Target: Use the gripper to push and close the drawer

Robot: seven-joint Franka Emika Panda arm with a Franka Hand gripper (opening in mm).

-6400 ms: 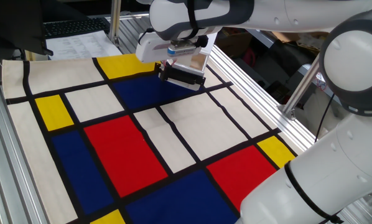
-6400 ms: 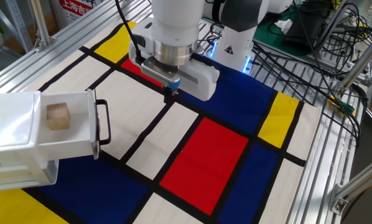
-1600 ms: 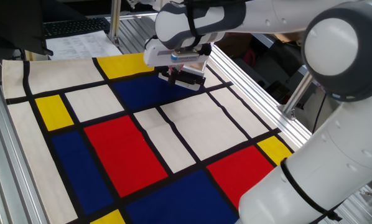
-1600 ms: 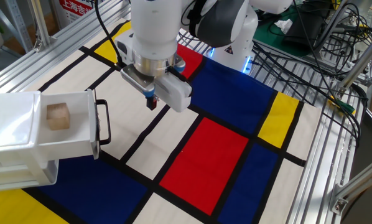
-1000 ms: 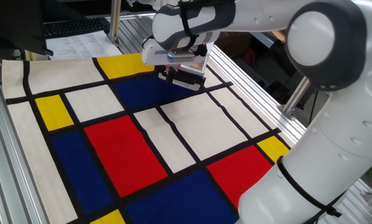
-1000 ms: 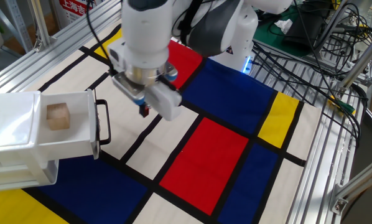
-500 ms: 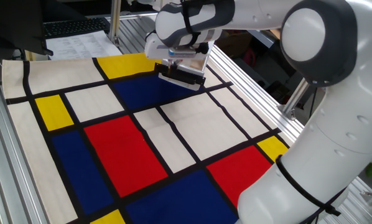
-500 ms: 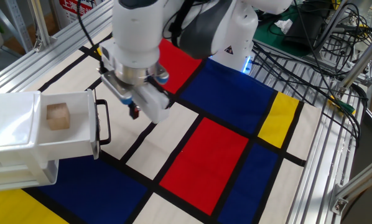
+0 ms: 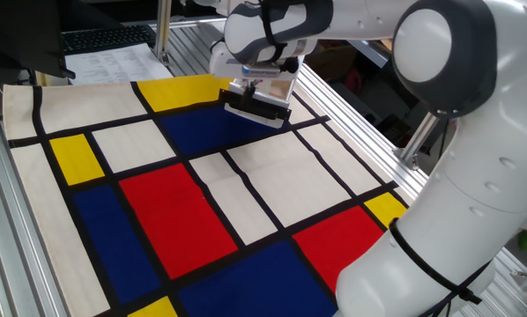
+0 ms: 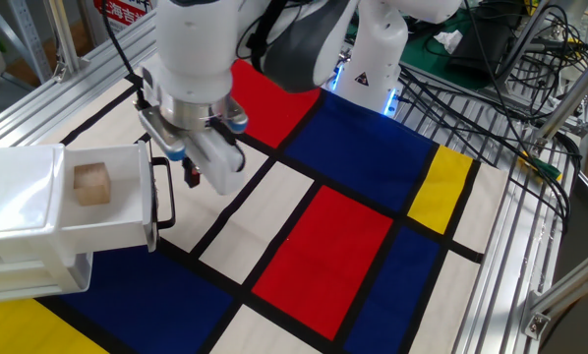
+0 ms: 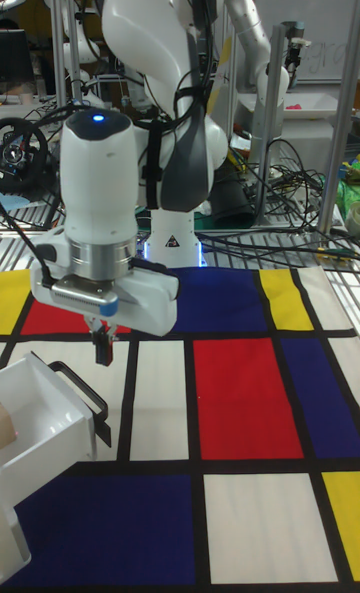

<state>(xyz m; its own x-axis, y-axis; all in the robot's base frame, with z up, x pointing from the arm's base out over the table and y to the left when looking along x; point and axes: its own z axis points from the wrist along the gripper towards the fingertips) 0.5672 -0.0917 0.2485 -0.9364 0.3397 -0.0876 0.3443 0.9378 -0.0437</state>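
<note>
You're in a robotics lab: aluminium framing (image 10: 53,93) rims the bench, cable bundles (image 10: 500,49) sprawl behind it, and a whiteboard (image 11: 300,13) hangs beyond.

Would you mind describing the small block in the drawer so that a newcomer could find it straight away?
Start at the colourful checked cloth on the table and go to the white drawer unit at its edge. Its drawer stands pulled out, black handle facing the hand. Inside lies a tan wooden cube, the only brown thing among the white plastic.
</note>
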